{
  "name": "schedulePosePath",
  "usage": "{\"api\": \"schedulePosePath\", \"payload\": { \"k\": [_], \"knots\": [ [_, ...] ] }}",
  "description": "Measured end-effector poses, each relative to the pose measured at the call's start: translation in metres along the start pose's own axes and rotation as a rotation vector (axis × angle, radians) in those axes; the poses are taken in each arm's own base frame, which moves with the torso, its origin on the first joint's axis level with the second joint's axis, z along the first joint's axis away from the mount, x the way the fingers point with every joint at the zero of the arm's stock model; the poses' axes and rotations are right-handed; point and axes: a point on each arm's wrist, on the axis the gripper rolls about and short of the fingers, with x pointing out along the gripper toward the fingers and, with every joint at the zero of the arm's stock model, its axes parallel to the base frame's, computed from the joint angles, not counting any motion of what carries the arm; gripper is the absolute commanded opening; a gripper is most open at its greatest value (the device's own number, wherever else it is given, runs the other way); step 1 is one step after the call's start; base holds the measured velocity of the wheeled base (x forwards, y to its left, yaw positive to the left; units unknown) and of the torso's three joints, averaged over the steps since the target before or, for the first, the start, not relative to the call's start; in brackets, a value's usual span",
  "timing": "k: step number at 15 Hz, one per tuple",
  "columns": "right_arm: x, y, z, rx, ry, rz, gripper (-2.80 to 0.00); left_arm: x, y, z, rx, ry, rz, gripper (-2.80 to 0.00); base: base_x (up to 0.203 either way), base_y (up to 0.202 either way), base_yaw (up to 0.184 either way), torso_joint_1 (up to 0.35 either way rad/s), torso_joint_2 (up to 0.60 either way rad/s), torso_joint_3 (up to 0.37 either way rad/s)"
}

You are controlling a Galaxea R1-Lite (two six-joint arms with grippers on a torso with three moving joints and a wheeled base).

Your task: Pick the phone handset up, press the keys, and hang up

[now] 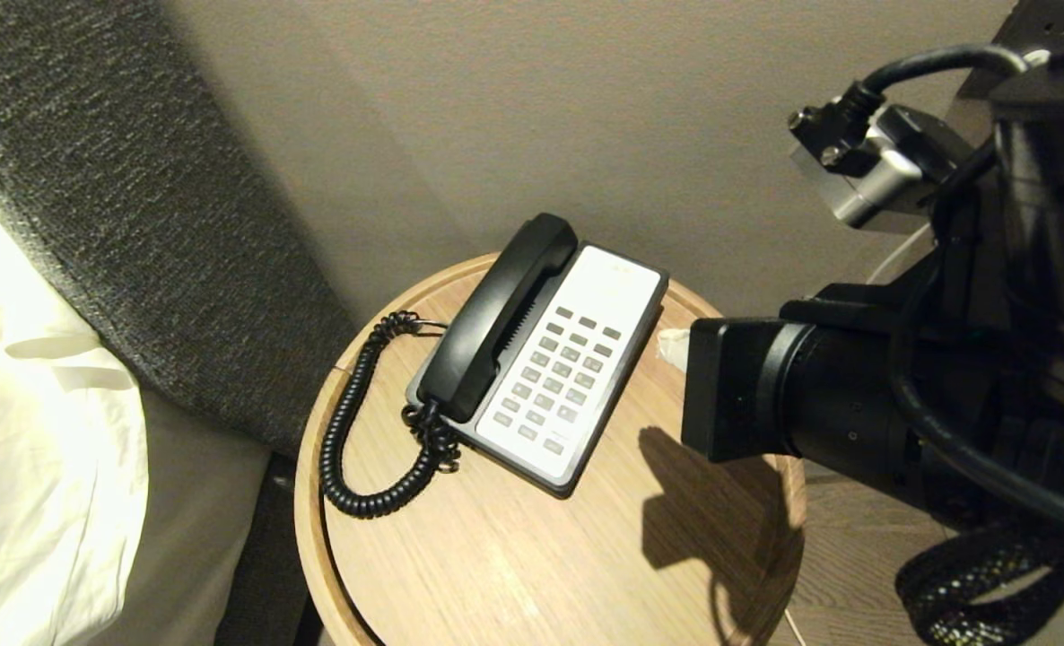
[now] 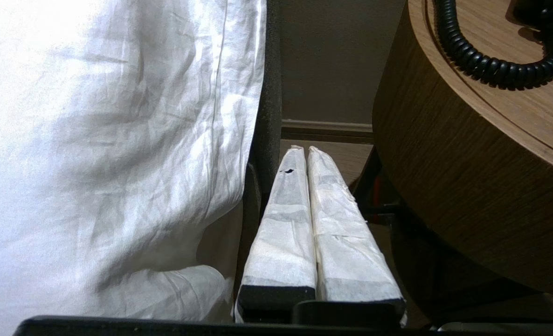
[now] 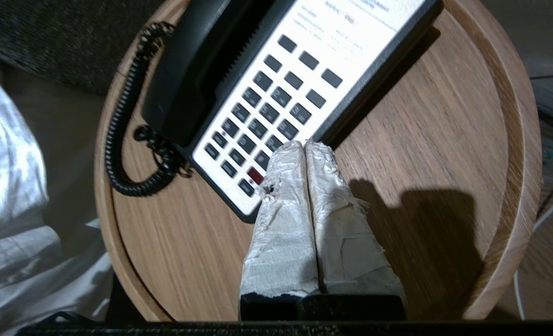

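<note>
The right gripper, clenched on nothing, hovers above the keys; the left gripper, also clenched, hangs beside the table. The handset rests cradled mid-table; apparently only retreat remains.

Warm, dim room light fell from above my right side; my arm cast a hard dark shadow on the table just right of the phone. The sheet glared white. The phone's top lettering looked smeared in my right wrist view.
</note>
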Motion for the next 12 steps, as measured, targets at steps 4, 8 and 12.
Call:
{"api": "schedulePosePath", "payload": {
  "k": [4,8,12],
  "knots": [
    [-0.009,-0.014,0.001,0.015,-0.015,-0.035,-2.8,0.0,0.0,0.0,0.0,0.0,0.0,-2.8,0.0,0.0,0.0,0.0,0.0,0.0],
    [-0.018,-0.085,-0.005,0.08,-0.028,-0.225,-2.8,0.0,0.0,0.0,0.0,0.0,0.0,-2.8,0.0,0.0,0.0,0.0,0.0,0.0],
    [-0.069,-0.177,-0.027,0.22,-0.065,-0.433,-2.8,0.0,0.0,0.0,0.0,-0.001,0.0,-2.8,0.0,0.0,0.0,0.0,0.0,0.0]
  ]
}}
